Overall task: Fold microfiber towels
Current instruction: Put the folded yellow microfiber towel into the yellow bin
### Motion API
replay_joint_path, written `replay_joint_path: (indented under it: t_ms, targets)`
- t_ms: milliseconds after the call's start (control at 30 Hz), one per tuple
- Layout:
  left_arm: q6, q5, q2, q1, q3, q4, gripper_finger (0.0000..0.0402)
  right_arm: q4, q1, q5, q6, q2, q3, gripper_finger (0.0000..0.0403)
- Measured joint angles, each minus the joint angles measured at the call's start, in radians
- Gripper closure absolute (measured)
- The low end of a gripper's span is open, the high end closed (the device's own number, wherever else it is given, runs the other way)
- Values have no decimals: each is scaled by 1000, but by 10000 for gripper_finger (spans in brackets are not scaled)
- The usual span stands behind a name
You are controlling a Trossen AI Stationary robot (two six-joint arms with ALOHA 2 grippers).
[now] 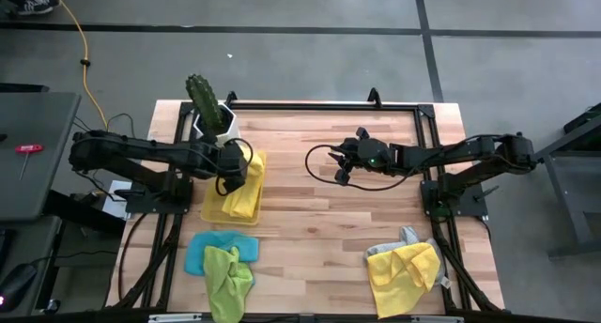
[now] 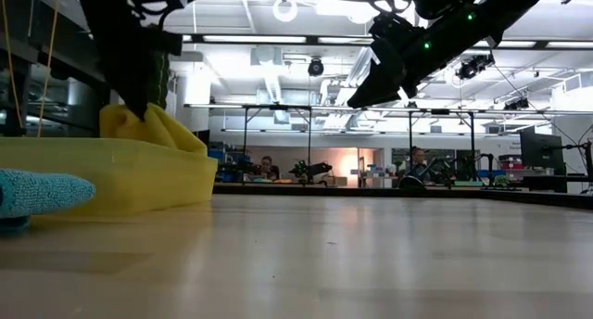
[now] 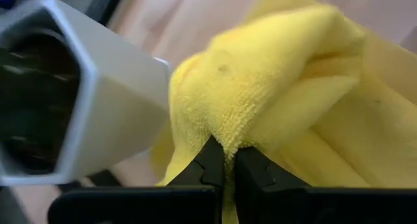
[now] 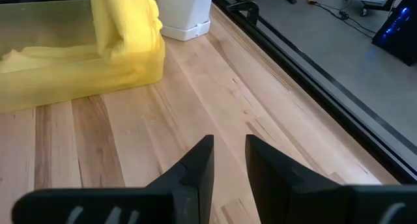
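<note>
my left gripper (image 3: 225, 160) pinches a yellow towel (image 3: 273, 87) over the yellow tray (image 1: 212, 213), beside the white pot (image 3: 98, 107). my right gripper (image 4: 228, 160) hangs above bare table (image 1: 319, 210), fingers slightly apart, holding nothing.

Yellow towel (image 1: 246, 187): bunched in tray, pinched by left pincer (image 3: 226, 160). Blue towel (image 1: 200, 251) and green towel (image 1: 227, 278): crumpled, overlapping. Yellow-on-grey heap (image 1: 404, 269): crumpled, front right of worktop.
</note>
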Motion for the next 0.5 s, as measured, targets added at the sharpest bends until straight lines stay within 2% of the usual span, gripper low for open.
replay_joint_path:
  t_ms: [200,500]
  targets:
    - [-113,82,0,-63,-70,38,401,0,0,0,0,0,0,324]
    - [-235,266,20,-163,-73,28,401,30,0,0,0,0,0,324]
